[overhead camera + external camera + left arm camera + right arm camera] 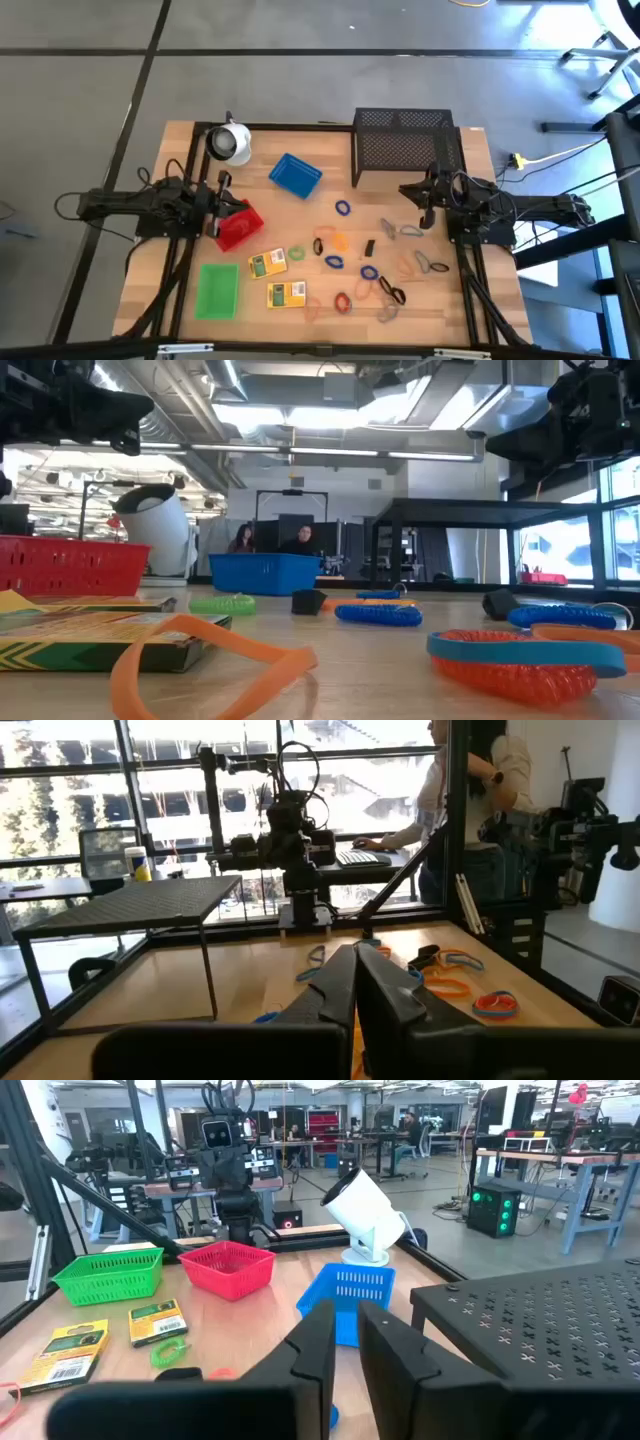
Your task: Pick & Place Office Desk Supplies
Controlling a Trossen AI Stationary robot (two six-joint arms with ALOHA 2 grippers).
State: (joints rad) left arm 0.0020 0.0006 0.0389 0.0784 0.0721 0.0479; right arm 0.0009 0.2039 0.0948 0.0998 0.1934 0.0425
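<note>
Coloured loops (362,270) lie loose on the wood, well below and ahead of my right gripper (424,217), whose fingers stand narrow and empty. My left gripper (216,208), fingers closed on nothing, hovers over the red tray (240,228), likely parked.

The pale wooden table (180,290) looks smooth and faintly glossy. At its twelve o'clock edge stands a matt black wire-mesh metal rack (405,140); the red (238,228), blue (295,175) and green (218,290) latticed plastic trays look slightly shiny.
</note>
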